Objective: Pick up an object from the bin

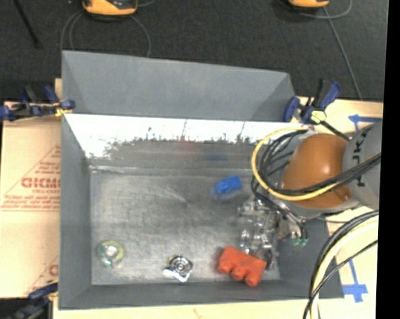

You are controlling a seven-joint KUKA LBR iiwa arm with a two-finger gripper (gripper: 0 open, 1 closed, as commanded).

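- Showed a grey metal bin (pixel 72 203) with a scuffed, mostly bare floor, set on light cardboard (pixel 193 23).
- Held a blue block (pixel 228 186) towards the back right, a red block (pixel 240 265) front right, a silver metal bit (pixel 179 267) front middle and a round silvery disc (pixel 109 252) front left.
- Placed the gripper (pixel 256 236) low at the right, between the blue block and the red block, close above the latter.
- Could not tell how wide it stood.
- Caught the orange cover (pixel 315 170) and looped cables (pixel 270 152) over the right wall.
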